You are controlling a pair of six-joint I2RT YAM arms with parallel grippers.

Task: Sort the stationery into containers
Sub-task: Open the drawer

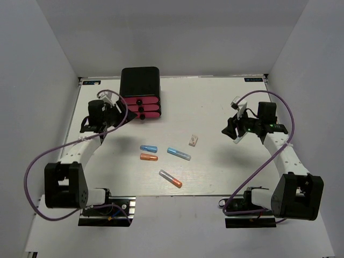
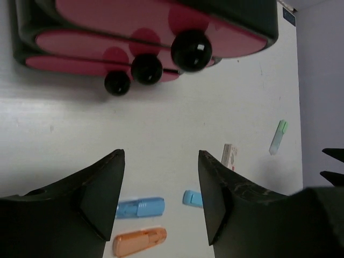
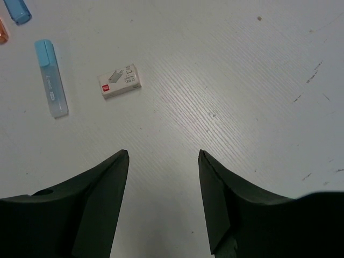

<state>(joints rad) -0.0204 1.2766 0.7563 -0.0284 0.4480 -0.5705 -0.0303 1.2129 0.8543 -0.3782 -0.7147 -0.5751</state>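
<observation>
The white tabletop (image 1: 226,172) carries everything. At its far side, left of centre, stands the black rounded box (image 1: 140,86) with three stacked pink drawers (image 1: 143,107), all pushed in, each with a round black knob (image 2: 191,50).

The left end effector (image 2: 161,156) hangs just left of and in front of the drawers. Its jaws are released and stand apart with nothing between them. The right end effector (image 3: 164,156) hangs over the right part of the tabletop, well apart from the drawers. It is also released and grasps nothing.

The stationery lies loose in the middle of the tabletop, none of it in a drawer. A blue pen (image 1: 148,148) lies just behind an orange pen (image 1: 149,157), the two parallel. To their right lies a clear pen with a blue cap (image 1: 178,153), and nearer the arms a clear pen with an orange tip (image 1: 170,178). The left wrist view shows a pale green pen (image 2: 278,137) farther right. A small white box with a printed label (image 3: 120,81) lies beyond the blue-capped pen.
</observation>
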